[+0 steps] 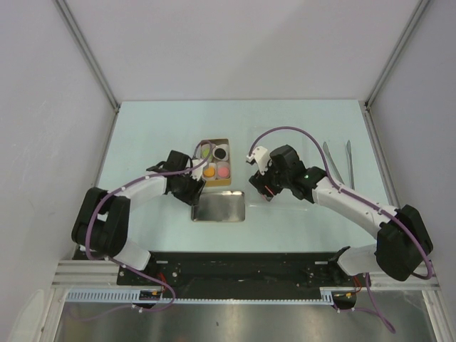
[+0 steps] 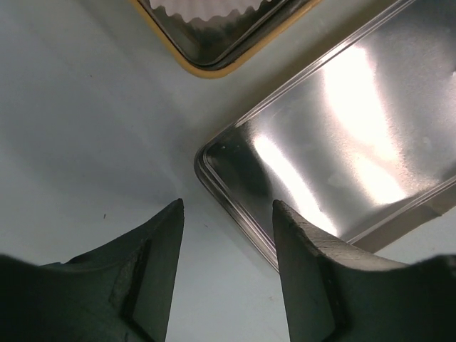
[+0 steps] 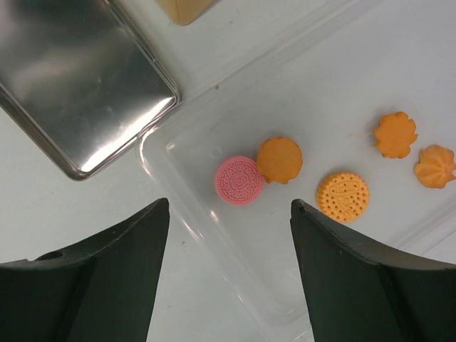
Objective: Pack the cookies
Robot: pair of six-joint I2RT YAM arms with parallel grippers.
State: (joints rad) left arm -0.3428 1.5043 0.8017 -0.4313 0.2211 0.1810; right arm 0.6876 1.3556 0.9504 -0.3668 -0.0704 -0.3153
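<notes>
Pale table (image 1: pixel 142 135) carries a yellow-rimmed tin (image 1: pixel 214 183), metal lid (image 1: pixel 219 206), clear tray (image 3: pixel 235 249); tweezers (image 1: pixel 333 165) lie apart.

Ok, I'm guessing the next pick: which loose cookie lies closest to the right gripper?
The pink cookie, the only one of the five that isn't orange. It touches a scalloped orange cookie and lies nearest the gap of the open right gripper.

Pink cookie (image 3: pixel 240 180) touching orange cookie (image 3: pixel 279 159), flat

Pink cookie (image 3: pixel 240 180) (ridged rim, embossed face); dotted orange cookie (image 3: pixel 343 196); mirror-silver lid (image 3: pixel 78 78); pale mint table (image 1: pixel 142 135).
</notes>
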